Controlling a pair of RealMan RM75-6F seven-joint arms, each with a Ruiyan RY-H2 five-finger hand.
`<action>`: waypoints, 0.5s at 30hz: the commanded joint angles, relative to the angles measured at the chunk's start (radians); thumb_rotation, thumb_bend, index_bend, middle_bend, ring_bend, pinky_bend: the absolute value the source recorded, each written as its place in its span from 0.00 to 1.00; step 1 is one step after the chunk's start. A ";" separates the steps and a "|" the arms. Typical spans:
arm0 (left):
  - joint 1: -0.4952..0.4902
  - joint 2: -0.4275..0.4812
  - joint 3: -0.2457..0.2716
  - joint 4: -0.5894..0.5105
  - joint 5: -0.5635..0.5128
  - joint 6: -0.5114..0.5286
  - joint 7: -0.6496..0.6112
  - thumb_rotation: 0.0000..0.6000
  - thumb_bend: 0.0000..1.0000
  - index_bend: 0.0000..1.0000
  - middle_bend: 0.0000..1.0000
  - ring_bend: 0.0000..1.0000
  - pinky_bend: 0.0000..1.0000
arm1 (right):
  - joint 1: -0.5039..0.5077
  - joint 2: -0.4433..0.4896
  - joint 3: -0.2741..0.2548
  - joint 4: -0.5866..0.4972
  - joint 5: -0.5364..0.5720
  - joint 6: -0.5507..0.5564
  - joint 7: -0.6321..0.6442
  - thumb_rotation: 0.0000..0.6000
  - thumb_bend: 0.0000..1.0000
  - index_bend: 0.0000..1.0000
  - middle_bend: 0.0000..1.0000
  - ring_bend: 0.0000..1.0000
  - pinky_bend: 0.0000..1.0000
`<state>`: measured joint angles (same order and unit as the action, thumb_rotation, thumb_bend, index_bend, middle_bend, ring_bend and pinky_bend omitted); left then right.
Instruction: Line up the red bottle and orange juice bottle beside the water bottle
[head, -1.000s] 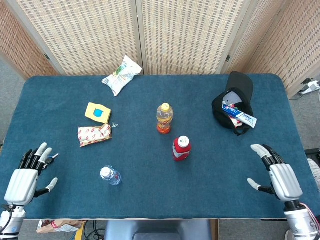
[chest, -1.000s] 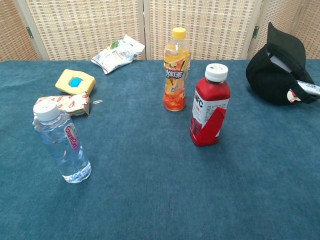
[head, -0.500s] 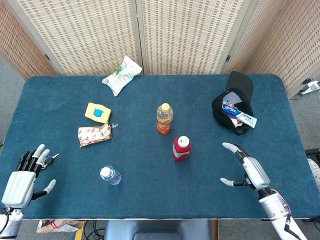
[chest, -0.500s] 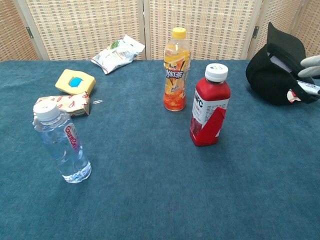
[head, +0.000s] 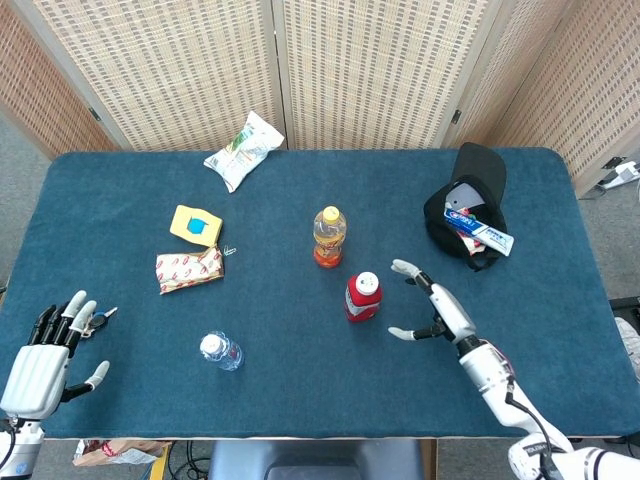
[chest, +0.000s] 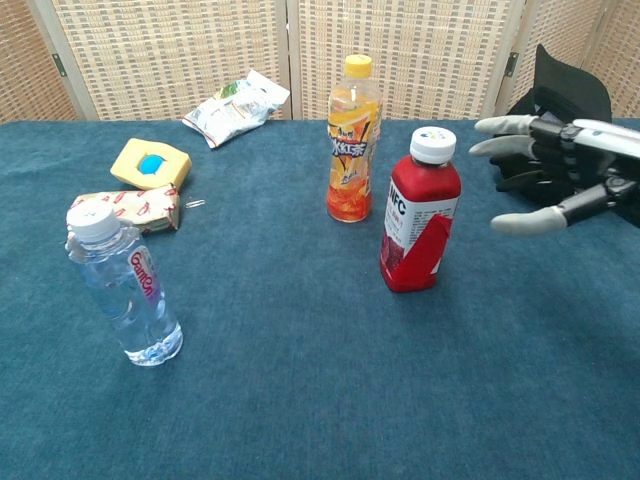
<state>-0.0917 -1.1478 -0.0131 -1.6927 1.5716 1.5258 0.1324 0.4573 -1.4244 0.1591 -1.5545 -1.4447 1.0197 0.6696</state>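
The right hand (chest: 560, 165), fingers spread and holding nothing, hovers just beside the upright red bottle (chest: 420, 212), apparently reaching to grasp it; next it must close around the bottle and carry it toward the water bottle (chest: 120, 283), well beyond.

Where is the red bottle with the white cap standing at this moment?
In the head view, the red plastic bottle with the white cap stands upright near the table's middle, just in front and right of the orange juice bottle, with the open right hand close beside it.
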 joint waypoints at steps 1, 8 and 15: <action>0.001 0.000 0.000 0.000 -0.003 -0.001 0.001 1.00 0.24 0.00 0.00 0.00 0.00 | 0.034 -0.046 0.018 0.045 0.015 -0.031 0.019 1.00 0.00 0.11 0.12 0.06 0.17; 0.003 0.004 -0.003 -0.003 -0.008 -0.001 0.007 1.00 0.24 0.00 0.00 0.00 0.00 | 0.087 -0.130 0.026 0.132 0.020 -0.069 0.054 1.00 0.00 0.11 0.12 0.06 0.16; 0.005 0.008 -0.002 -0.004 -0.007 0.000 0.009 1.00 0.24 0.00 0.00 0.00 0.00 | 0.127 -0.196 0.021 0.198 0.010 -0.090 0.087 1.00 0.00 0.11 0.12 0.06 0.16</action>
<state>-0.0867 -1.1404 -0.0155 -1.6966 1.5649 1.5254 0.1410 0.5777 -1.6113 0.1816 -1.3638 -1.4325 0.9334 0.7506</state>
